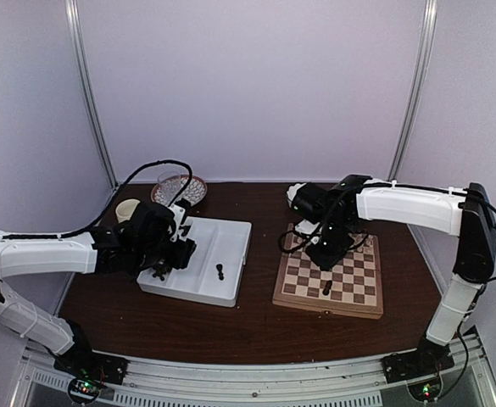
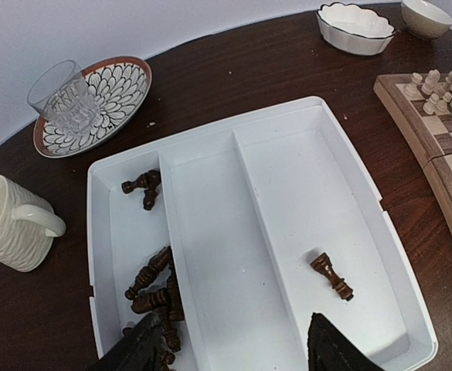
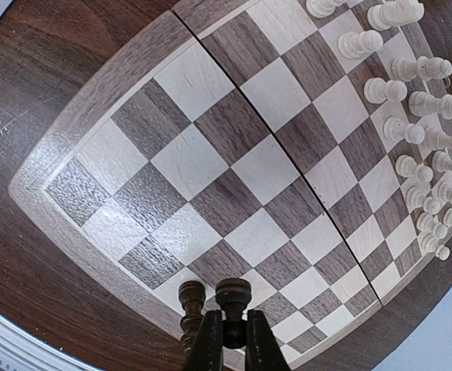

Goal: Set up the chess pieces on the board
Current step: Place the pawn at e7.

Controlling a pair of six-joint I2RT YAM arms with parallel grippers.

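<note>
1. right claw (image 3: 232,325) closed on a dark piece (image 3: 233,294), upright, low over the board (image 3: 210,154) edge row, prob to stand it beside its neighbour (image 3: 192,297).
2. left claw (image 2: 237,348) open above the white tray (image 2: 210,127) — other dark pieces (image 2: 152,282) lie in its left bin, a lone one (image 2: 331,276) in the right.
3. cream pieces (image 3: 419,139) on the far side; mug (image 2: 9,224), glass (image 2: 59,97) well apart — nothing in the way.

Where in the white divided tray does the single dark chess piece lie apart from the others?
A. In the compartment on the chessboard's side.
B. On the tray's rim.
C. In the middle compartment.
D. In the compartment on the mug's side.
A: the lone dark chess piece lies on its side in the compartment of the white tray nearest the chessboard, while the other dark pieces heap in the one by the mug.
</note>
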